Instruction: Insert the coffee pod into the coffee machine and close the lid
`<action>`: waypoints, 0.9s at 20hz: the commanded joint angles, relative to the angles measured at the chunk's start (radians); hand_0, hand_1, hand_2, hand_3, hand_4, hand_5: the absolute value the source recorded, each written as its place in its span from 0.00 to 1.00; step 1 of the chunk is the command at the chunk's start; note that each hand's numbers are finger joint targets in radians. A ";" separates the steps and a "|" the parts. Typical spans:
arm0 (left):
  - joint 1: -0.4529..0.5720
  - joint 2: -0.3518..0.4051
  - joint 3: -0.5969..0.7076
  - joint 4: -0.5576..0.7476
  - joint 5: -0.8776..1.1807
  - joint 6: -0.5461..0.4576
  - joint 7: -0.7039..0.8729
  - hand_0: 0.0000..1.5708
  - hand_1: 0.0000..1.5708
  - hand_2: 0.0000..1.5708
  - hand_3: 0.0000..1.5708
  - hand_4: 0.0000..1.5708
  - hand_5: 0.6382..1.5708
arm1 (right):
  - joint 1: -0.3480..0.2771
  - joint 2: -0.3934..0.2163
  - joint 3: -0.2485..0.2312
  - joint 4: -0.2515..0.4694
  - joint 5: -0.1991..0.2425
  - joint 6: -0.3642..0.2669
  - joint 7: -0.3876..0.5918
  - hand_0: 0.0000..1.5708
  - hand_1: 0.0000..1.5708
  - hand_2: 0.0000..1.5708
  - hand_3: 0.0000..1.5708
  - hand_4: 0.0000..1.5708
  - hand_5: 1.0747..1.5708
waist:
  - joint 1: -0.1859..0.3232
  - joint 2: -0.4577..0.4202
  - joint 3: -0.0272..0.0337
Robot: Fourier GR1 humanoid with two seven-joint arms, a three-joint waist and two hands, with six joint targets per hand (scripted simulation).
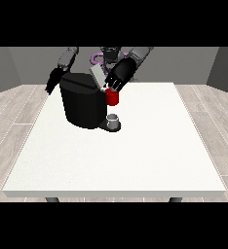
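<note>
While above the coffee machine (82, 104), the hand at the view's right (120, 75), grip unclear.

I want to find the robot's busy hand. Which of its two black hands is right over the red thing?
The hand at the view's right, reaching down above the red thing at the machine. The other hand hangs beside the coffee machine.

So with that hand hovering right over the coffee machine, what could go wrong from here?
The hand at the view's right sits close over the raised lid and the red thing at the machine, so it might knock the lid before anything is seated. A grey thing rests on the machine's base; a low reach could bump it.
</note>
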 commanded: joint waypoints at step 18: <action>-0.038 0.021 -0.070 -0.029 -0.104 0.075 -0.054 0.77 0.77 0.78 0.70 0.00 1.00 | -0.054 -0.031 -0.046 0.037 -0.016 0.001 -0.032 0.00 0.00 0.00 0.00 0.00 1.00 | 0.012 0.058 0.0004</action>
